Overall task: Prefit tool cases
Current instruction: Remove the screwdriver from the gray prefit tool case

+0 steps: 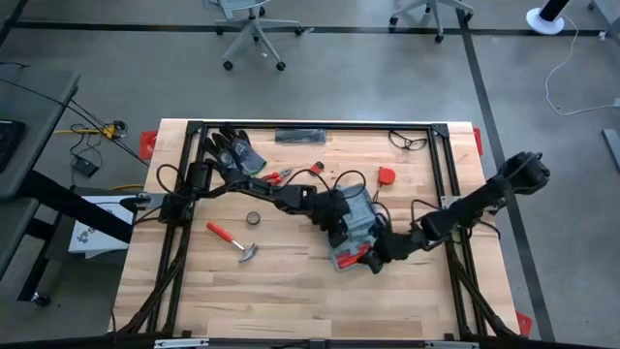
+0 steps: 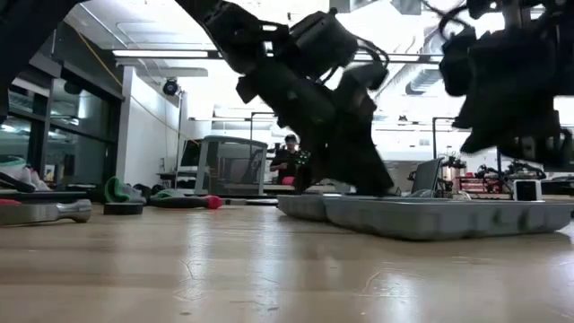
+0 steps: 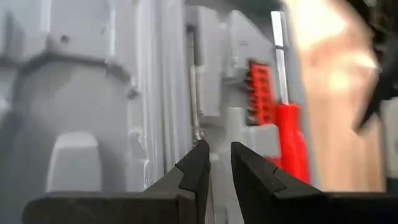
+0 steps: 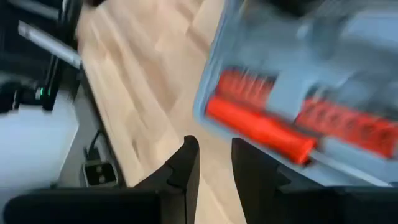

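The blue-grey tool case (image 1: 354, 228) lies open and flat on the wooden table, right of centre, and shows as a low tray in the low view (image 2: 430, 217). A red-handled screwdriver (image 4: 261, 127) and a red bit strip (image 3: 260, 93) sit in its moulded recesses. My left gripper (image 3: 220, 158) slants down over the case's inside (image 1: 339, 215), its fingers a narrow gap apart with nothing between them. My right gripper (image 4: 214, 155) stands at the case's near right corner (image 1: 376, 258) over bare wood, also slightly open and holding nothing. My left gripper slants down from the table's left into the open case. The case's rim (image 2: 359, 199) hides its fingertips in the low view, so I cannot tell whether they touch the moulded inside (image 3: 155, 112).
A red-handled hammer (image 1: 235, 240) and a small tape roll (image 1: 253, 219) lie left of the case. Dark gloves (image 1: 232, 150), red-handled pliers (image 1: 281, 176), a black bar (image 1: 298, 137), glasses (image 1: 409, 142) and a red piece (image 1: 387, 175) lie toward the far edge. Bare wood lies along the near edge.
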